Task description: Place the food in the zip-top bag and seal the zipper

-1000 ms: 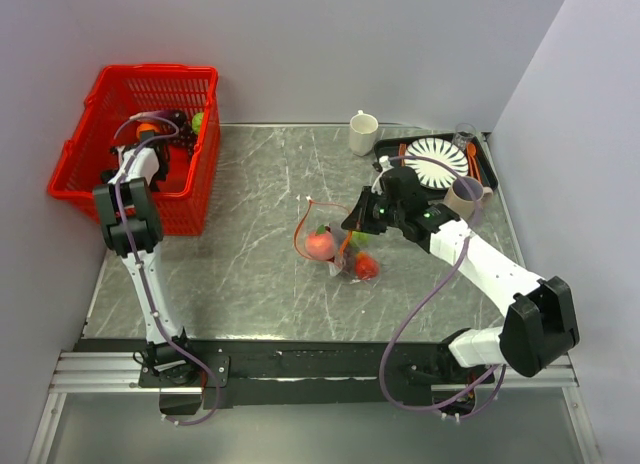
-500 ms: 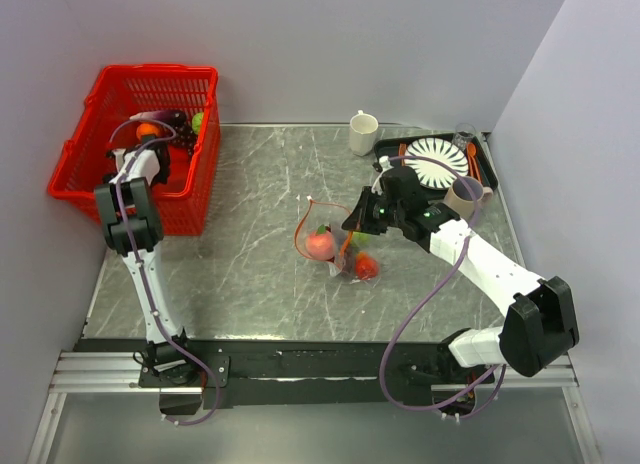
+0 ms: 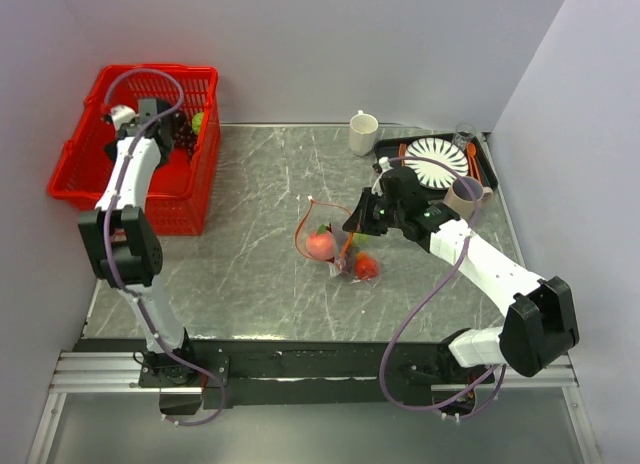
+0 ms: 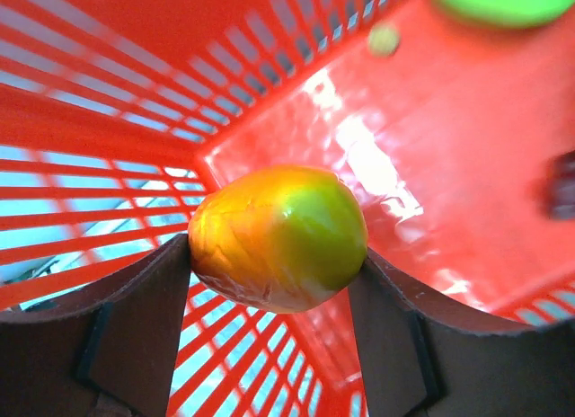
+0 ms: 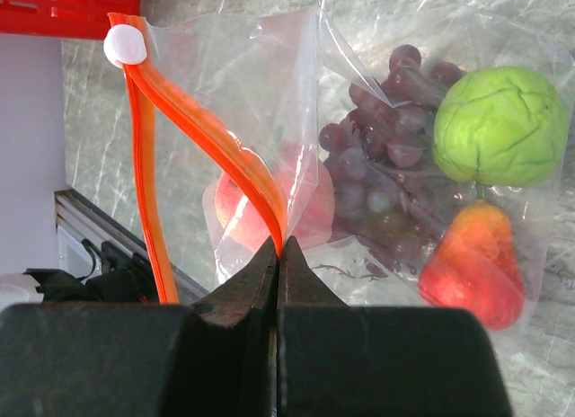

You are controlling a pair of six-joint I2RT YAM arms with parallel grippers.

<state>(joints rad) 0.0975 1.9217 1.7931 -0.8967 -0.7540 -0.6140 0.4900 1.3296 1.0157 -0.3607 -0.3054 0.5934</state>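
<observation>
Pinching the zipper [image 5: 207,138], likely the floppy bag's [image 5: 252,66] stiffest part, right gripper [image 5: 277,255] is clamped; left gripper [image 4: 274,282] clasps a smooth fruit [image 4: 278,233].

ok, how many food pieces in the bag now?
4 in the bag: peach low left, grapes centre, green ball upper right, red-orange fruit lower right. Others may hide behind them.

Zip-top bag [image 5: 260,84]: clear, glossy, wrinkled plastic film. Zipper [image 5: 211,140]: smooth orange plastic strip. Mango [image 4: 278,237]: smooth, shiny skin. Basket [image 4: 413,147]: glossy red plastic mesh. Counter [image 3: 250,184]: grey marble-look surface, smooth, slight sheen.
</observation>
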